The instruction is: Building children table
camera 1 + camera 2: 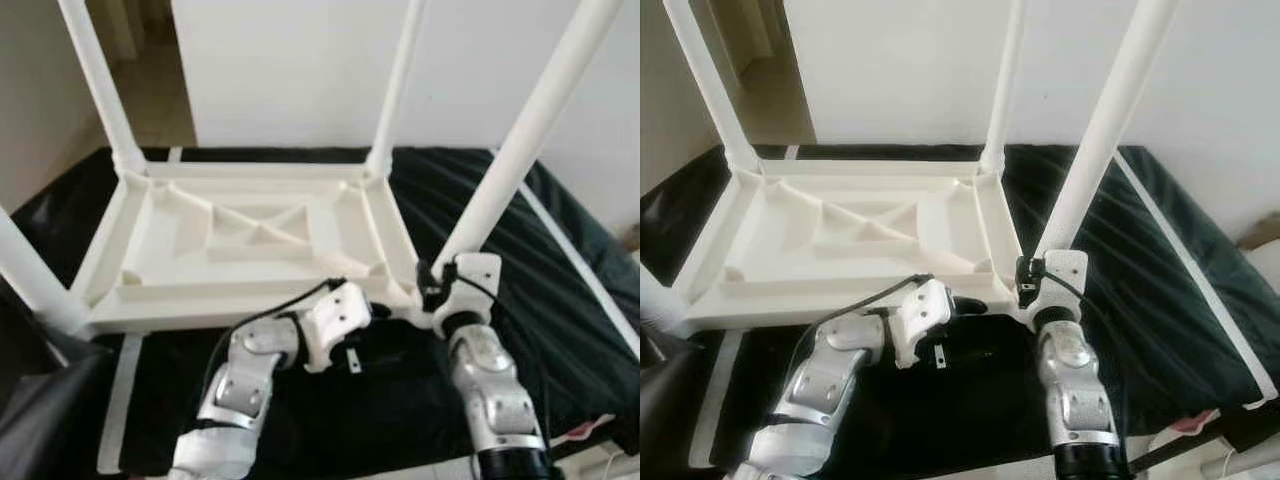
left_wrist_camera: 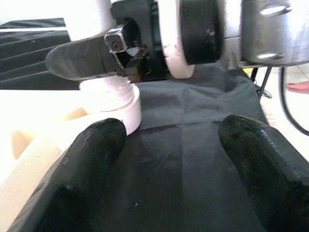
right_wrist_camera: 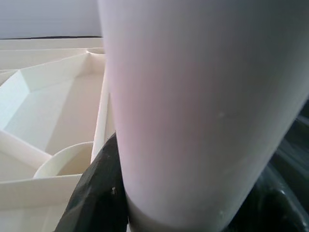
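A white plastic children's table lies upside down on a black cloth, legs pointing up. My right gripper is shut on the base of the near right leg, just above its corner socket. That leg stands close between the black fingers in the right wrist view. My left gripper is open, low over the cloth beside that same corner, its fingers holding nothing. Ribs and a bare underside show inside the table frame.
Three more legs stand up: far left, far right and near left. A white wall rises behind. A dark object sits at the near left. The cloth's right edge slopes down toward the floor.
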Controlling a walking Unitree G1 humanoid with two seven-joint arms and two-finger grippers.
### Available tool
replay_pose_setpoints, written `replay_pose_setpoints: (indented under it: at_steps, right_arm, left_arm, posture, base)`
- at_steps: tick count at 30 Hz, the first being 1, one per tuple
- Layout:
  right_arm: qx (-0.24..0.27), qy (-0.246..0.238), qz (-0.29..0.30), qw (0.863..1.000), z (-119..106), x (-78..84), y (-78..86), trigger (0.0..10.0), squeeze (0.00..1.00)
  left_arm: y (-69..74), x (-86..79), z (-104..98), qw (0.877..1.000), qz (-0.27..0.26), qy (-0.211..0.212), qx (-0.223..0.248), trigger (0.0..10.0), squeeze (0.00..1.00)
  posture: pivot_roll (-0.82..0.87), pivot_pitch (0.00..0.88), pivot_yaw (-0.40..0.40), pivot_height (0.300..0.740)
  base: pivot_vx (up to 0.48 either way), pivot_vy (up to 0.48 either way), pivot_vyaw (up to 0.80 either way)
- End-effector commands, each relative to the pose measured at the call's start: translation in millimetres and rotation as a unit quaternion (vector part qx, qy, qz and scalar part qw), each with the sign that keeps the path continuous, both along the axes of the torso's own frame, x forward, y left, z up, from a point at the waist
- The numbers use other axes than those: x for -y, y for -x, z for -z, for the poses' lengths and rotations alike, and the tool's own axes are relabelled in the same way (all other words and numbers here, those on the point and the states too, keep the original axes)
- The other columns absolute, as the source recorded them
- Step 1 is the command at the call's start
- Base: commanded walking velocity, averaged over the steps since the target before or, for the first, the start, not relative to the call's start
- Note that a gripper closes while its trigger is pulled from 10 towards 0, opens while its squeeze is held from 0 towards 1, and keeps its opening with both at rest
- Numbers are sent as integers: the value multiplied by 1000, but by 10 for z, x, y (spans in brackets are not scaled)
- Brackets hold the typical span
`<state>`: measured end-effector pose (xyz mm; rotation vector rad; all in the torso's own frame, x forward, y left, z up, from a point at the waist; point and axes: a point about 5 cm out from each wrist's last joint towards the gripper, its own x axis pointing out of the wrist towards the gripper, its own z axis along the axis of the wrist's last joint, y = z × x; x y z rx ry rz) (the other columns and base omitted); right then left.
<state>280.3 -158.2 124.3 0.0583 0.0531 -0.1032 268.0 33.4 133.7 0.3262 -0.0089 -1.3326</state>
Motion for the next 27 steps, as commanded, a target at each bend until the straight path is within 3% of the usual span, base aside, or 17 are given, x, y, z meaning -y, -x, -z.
replay_pose_setpoints:
  at_steps: [1,15,16,18,20,27]
  right_arm:
    - [-58,-10,11,998,206,-1,80,10000,0]
    - [-46,-38,-15,998,139,-33,98,10000,0]
    - [-38,-39,-18,998,113,-36,105,10000,984]
    - [-38,-39,-18,998,113,-36,105,10000,984]
    - [-7,-32,-44,999,21,-24,121,10000,1000]
    - [6,-22,-69,997,4,27,162,10000,1000]
  left_arm:
    - [-162,-32,-27,982,-181,32,42,10000,0]
    - [-154,-33,-13,981,-183,24,53,10000,0]
    - [-154,-33,-13,981,-183,24,54,10000,0]
    - [-154,-33,-13,981,-183,24,54,10000,0]
    - [-125,-13,-16,981,-184,17,63,10000,0]
    - [-101,-4,-17,981,-179,11,73,10000,0]
  posture:
    - [-14,0,-77,740]
    - [-11,0,-71,740]
    - [-10,0,-70,740]
    - [-10,0,-70,740]
    - [-6,0,-67,740]
    - [0,0,-64,740]
  base:
    - [0,0,0]
    - [0,0,0]
    - [0,0,0]
    - [0,0,0]
    - [0,0,0]
    - [0,0,0]
